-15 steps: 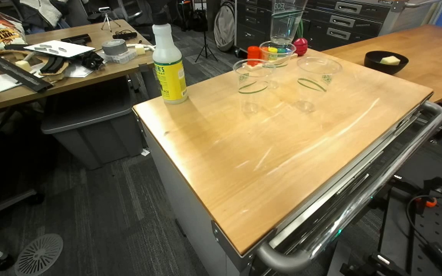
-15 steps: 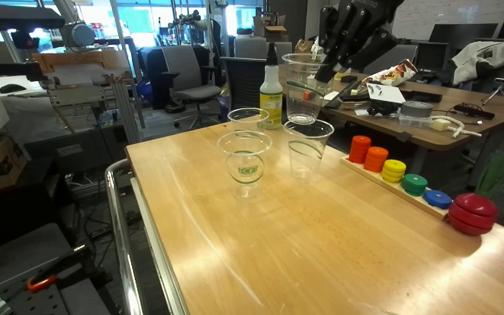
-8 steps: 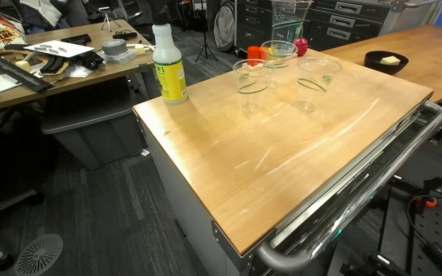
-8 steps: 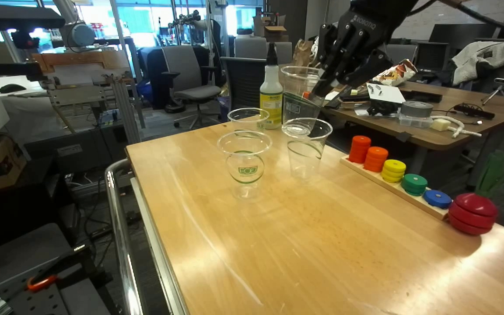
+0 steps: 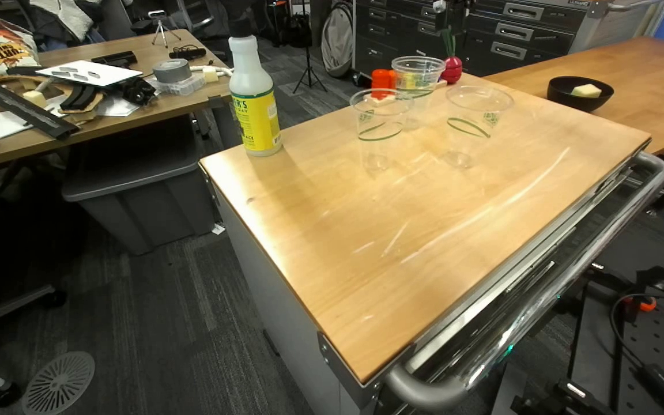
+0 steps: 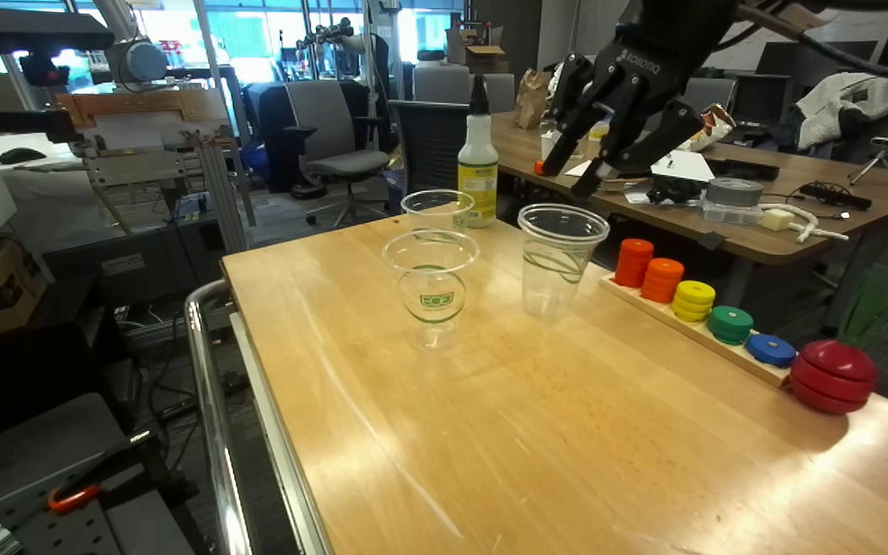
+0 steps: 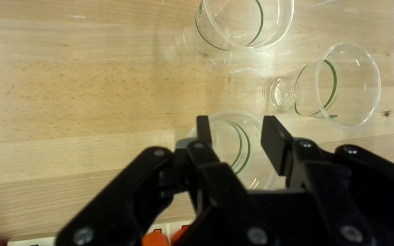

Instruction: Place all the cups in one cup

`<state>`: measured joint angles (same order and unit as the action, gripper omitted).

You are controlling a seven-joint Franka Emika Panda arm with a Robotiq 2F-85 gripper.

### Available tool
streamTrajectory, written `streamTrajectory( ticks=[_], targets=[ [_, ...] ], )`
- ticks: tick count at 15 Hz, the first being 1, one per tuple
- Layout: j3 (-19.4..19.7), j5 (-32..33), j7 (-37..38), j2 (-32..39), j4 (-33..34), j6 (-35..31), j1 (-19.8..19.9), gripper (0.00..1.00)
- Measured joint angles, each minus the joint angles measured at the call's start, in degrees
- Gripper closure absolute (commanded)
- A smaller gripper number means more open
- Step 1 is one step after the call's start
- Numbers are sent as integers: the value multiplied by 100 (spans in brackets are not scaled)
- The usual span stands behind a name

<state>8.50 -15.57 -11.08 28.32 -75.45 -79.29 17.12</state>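
Two clear cups (image 6: 556, 270) stand upright on the cart top, one nested inside the other, with doubled rims and doubled green bands. Another clear cup (image 6: 435, 304) stands alone near them, and a further single cup (image 6: 438, 202) is behind it, partly covered. In an exterior view those single cups appear as a cup (image 5: 379, 135) and a cup (image 5: 478, 124), with the nested pair (image 5: 418, 72) beyond. My gripper (image 7: 237, 135) is open above the nested pair, nothing between its fingers; in an exterior view the gripper (image 6: 567, 176) hangs well above the rim.
A yellow-green spray bottle (image 6: 478, 173) stands at the far edge. Beside the nested cups runs a wooden stacking toy with a green ring stack (image 6: 731, 325), then a red toy vegetable (image 6: 833, 376). A metal handle (image 5: 539, 311) lines one cart side.
The cup that was in my gripper has gone down into the cup below it. The gripper has opened and let it go. The nested pair has shifted slightly toward the stacking toy.
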Motion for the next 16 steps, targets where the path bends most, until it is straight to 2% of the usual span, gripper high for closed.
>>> streamTrajectory(
  ticks=[3,10,16],
  targets=[
    [0,159,9,0,40,-2,4,1],
    [1,1068,204,-2,43,-35,-141,0],
    [-18,1214,431,6,65,-42,-365,0]
  ],
)
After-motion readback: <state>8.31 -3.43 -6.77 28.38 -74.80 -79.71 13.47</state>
